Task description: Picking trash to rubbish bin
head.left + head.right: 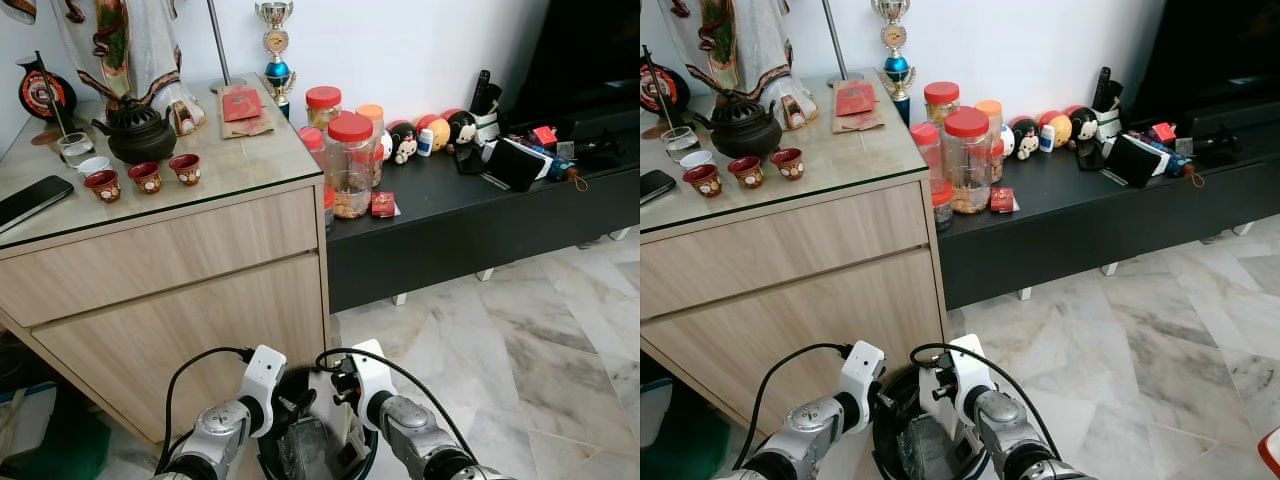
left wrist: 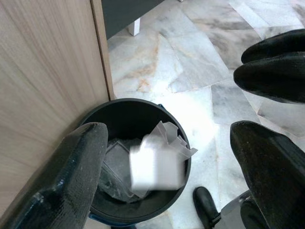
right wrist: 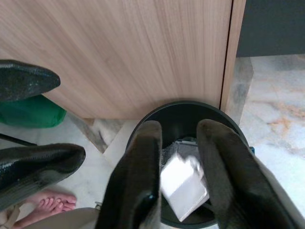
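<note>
Your left end effector (image 2: 162, 138) hangs over the bin, fingers spread wide, nothing held. The black rubbish bin (image 2: 138, 112) stands on the marble floor (image 1: 520, 350) just beside the wooden cabinet (image 1: 190, 290); white trash (image 2: 157, 164) lies inside. Your right end effector (image 3: 178, 157) hovers above it, fingers narrowly apart, empty.

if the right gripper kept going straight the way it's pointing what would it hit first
Most likely the white piece of trash seen between its open fingers, inside the black rubbish bin below. The right gripper points down into the bin's mouth; depth is unclear, so the paper may be falling.
</note>
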Robot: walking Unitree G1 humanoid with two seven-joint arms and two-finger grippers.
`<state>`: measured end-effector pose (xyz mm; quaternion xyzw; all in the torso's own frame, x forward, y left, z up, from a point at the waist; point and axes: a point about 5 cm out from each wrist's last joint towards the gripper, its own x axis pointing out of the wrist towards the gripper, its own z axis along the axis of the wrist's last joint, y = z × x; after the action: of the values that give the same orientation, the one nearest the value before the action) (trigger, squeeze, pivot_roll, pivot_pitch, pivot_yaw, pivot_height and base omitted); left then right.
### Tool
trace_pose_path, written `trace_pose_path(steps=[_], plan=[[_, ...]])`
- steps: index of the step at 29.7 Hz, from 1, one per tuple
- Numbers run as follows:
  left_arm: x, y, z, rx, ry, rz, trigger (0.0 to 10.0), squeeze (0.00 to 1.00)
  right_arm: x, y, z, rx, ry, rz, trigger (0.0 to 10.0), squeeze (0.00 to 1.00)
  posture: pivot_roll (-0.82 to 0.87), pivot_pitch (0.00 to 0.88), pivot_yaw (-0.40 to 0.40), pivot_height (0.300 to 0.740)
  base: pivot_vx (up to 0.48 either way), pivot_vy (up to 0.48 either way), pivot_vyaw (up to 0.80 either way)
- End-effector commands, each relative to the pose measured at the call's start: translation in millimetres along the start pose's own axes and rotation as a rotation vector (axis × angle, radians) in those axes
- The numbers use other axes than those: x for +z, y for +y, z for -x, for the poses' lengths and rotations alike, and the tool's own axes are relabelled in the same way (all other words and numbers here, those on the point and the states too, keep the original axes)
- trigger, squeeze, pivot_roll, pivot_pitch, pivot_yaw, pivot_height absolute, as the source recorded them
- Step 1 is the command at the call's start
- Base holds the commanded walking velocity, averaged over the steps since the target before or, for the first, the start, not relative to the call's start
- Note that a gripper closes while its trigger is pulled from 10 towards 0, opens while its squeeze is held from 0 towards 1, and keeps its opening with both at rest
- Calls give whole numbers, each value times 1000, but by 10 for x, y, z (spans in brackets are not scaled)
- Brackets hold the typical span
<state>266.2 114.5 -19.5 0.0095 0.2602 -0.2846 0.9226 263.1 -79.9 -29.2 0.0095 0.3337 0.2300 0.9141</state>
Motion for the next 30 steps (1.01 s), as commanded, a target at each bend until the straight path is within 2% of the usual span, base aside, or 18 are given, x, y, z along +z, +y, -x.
trace_pose_path(steps=[1,3,4,5,7,8,9,10,12,13,14,15,18,21,24,27,30], plan=[[5,52,22,12,6,-8,10000,0,89,21,-22,1,-30,-7,10000,1000,148,0,44,740,0,0,0],[6,60,24,15,7,-9,10000,0,85,18,-21,0,-29,-6,10000,969,148,0,44,740,0,0,0],[8,71,28,24,6,-13,10000,0,77,16,-19,0,-27,-8,10000,251,149,0,44,740,0,0,0],[9,81,31,33,5,-13,10000,0,71,15,-17,0,-27,-9,10000,0,149,0,44,740,0,0,0],[7,122,45,71,7,-20,10000,0,51,4,-10,-6,-26,-23,10000,0,149,0,44,740,0,0,0],[3,233,90,172,1,-18,10000,0,5,-28,8,-23,-20,-35,10000,0,149,0,44,740,0,0,0],[1,272,107,209,-1,-13,10000,0,-10,-39,15,-29,-18,-37,10000,0,149,0,44,740,0,0,0],[-27,359,155,285,5,12,10000,0,-41,-71,30,-47,-14,-41,10000,0,147,0,42,740,0,0,0],[-70,434,208,349,17,32,10000,0,-78,-111,49,-69,-8,-49,10000,0,147,0,42,740,0,0,0],[-138,511,279,414,30,71,10000,0,-126,-164,76,-99,2,-63,10000,0,147,0,42,740,0,0,0],[-138,511,279,414,30,71,10000,0,-126,-164,76,-99,2,-63,10000,0,147,0,42,740,0,0,0],[-223,579,359,473,47,112,10000,0,-186,-220,107,-130,17,-75,10000,0,139,0,43,740,0,0,0],[-470,659,541,563,128,151,10000,0,-352,-347,195,-199,63,-92,10000,0,138,1,45,740,0,0,0],[-491,661,556,574,136,149,10000,0,-368,-357,204,-204,67,-94,10000,0,138,1,45,740,0,0,0],[-828,636,768,643,235,211,10000,0,-648,-494,356,-292,144,-123,10000,0,137,5,44,740,0,0,0],[-942,603,831,660,276,229,10000,0,-776,-543,431,-335,180,-147,10000,0,137,5,44,740,0,0,0],[-1113,528,920,685,325,280,10000,0,-962,-578,535,-373,235,-165,10000,0,135,3,42,740,0,0,0]])
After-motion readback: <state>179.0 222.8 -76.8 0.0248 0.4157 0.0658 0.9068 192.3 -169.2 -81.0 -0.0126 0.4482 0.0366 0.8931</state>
